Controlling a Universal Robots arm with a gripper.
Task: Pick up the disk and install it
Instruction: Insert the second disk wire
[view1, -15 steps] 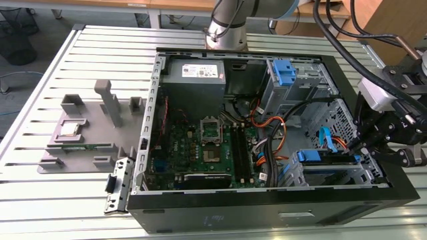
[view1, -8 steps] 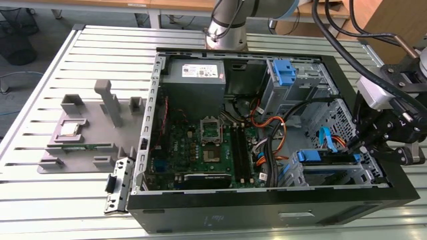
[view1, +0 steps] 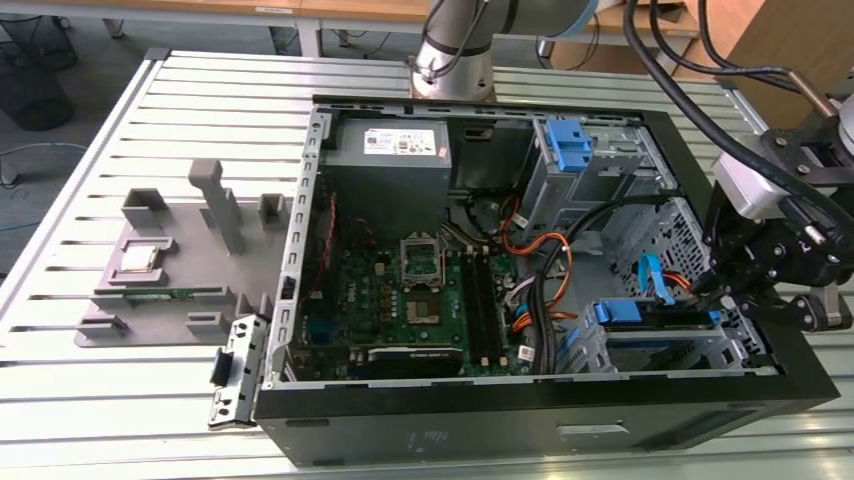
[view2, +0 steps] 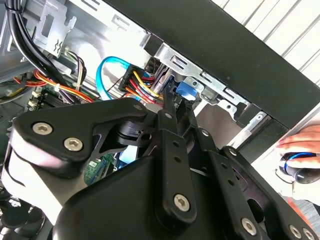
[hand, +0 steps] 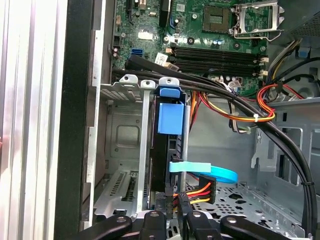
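Progress: the disk stood on edge in the drive cage of the computer case, so the install looked almost done; whether it was fully seated I could not tell.
Claw: the claw sat narrow at the cabled end of the disk, seemingly touching it.
Cables: the plugs appeared attached.
Writing: none was readable.

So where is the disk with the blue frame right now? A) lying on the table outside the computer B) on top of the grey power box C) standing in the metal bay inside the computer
C: in the first wrist view the disk stands in the metal bay inside the computer case.
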